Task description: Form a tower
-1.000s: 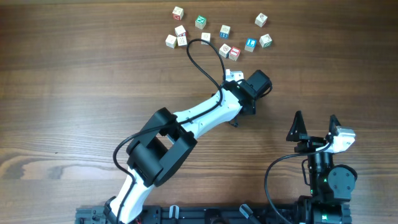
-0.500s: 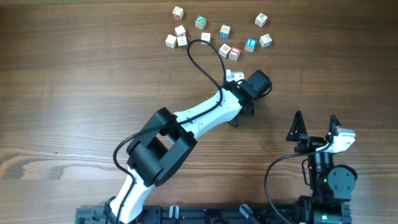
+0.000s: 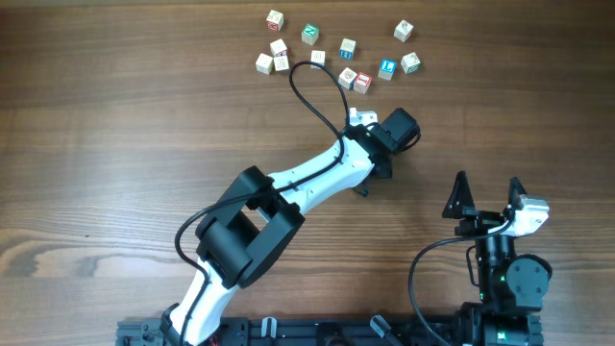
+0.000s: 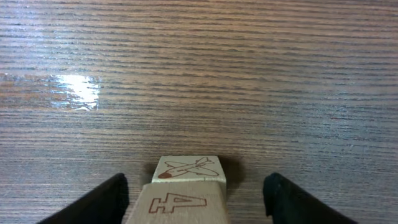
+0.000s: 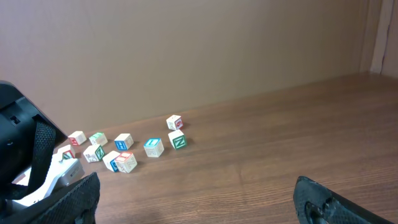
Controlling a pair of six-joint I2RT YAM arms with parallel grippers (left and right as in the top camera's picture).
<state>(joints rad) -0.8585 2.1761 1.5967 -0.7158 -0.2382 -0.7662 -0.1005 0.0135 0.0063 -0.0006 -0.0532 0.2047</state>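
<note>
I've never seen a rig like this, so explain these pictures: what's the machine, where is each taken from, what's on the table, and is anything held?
It is a robot with two jointed arms at a wooden table. One picture looks down from above; the other two come from a camera on each wrist, so the dark shapes at their lower edges are that arm's own fingers. The left claw stands open either side of a wooden cube, not touching it; whether that is one cube or a stack I cannot tell. The right claw sits open and empty near the base. Loose letter cubes lie scattered farther off.
</note>
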